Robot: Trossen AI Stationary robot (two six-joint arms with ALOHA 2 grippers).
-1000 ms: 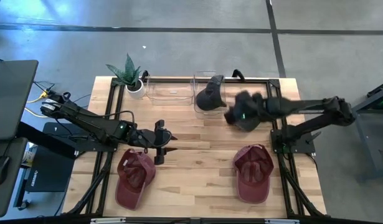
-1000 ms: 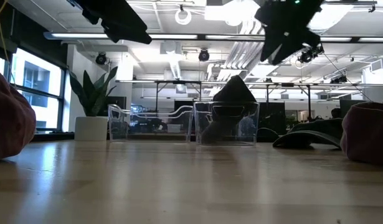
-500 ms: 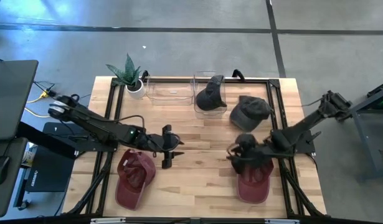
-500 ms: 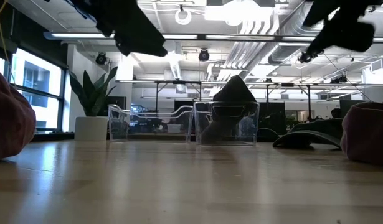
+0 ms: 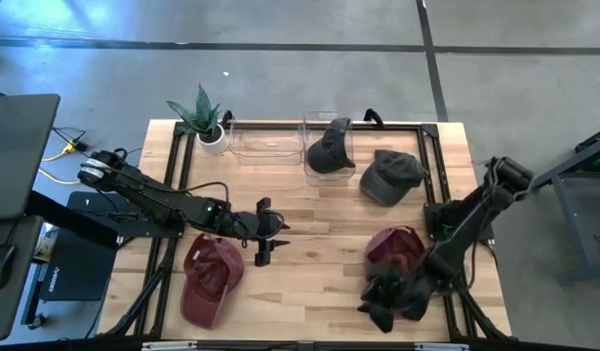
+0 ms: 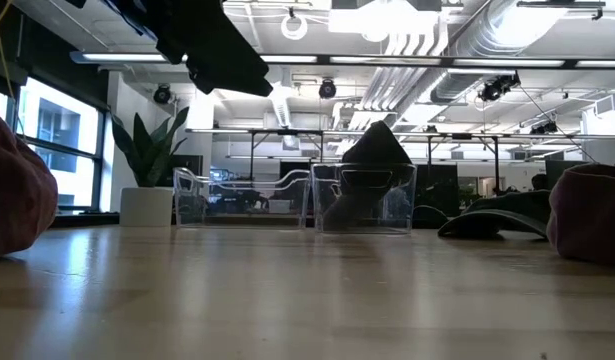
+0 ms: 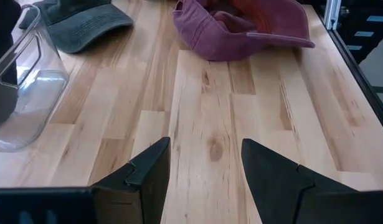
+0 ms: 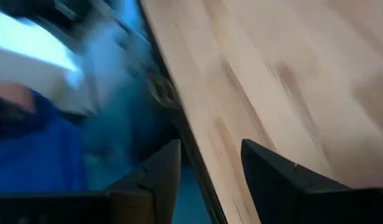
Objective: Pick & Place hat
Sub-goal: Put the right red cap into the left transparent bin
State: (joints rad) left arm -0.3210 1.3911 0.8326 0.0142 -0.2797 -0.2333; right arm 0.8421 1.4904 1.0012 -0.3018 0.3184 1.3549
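right gripper (image 5: pixel 382 304) open and empty, low over the near table edge by the red cap (image 5: pixel 399 255). cap looks light and floppy; i'd pinch the stiffer brim. left gripper (image 5: pixel 264 237) open too.

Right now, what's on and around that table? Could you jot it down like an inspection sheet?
Surface: wooden table, bare in the middle.
Job's things: two maroon hats near front; grey hat at back; dark hat in clear bin; second clear bin empty.
Clutter: potted plant.
Grippers: left gripper open, over table; right gripper open, at front edge, holding nothing.
Cables: yellow wires off left side.
Surroundings: concrete floor, black monitor.
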